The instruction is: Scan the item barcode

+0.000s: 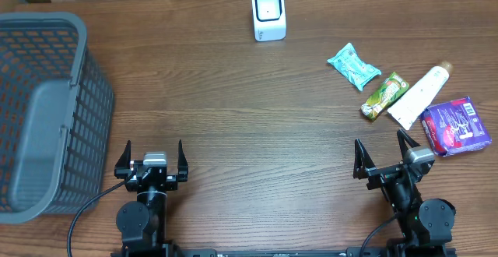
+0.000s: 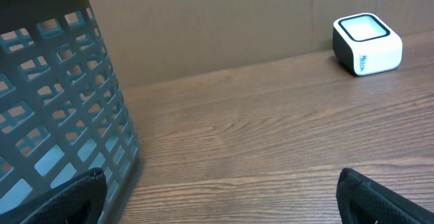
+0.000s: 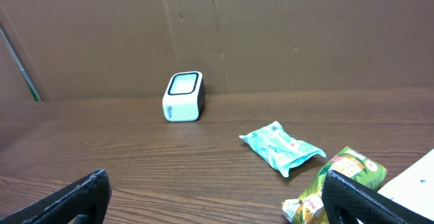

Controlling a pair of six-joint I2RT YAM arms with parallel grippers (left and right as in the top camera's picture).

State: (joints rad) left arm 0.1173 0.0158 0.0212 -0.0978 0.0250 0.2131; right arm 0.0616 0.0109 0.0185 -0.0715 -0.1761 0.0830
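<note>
Left gripper point(image 1: 153, 143) and right gripper point(image 1: 379, 138) sit at the near edge of the table point(image 1: 257, 117), jaws spread wide, holding nothing.

The items lie clustered on the right, well apart from the scanner point(image 1: 269, 14) at the far edge:
- teal packet point(image 1: 353, 66)
- green packet point(image 1: 384, 96)
- white tube point(image 1: 420, 96)
- purple packet point(image 1: 456, 126)

Your right arm is nearest the tube and the purple packet. The packets are judged light, soft and likely slippery, so pinch across the flat body, not a sealed end. The tube looks firmer, so take it across its middle. You cannot tell which face carries a barcode.
</note>
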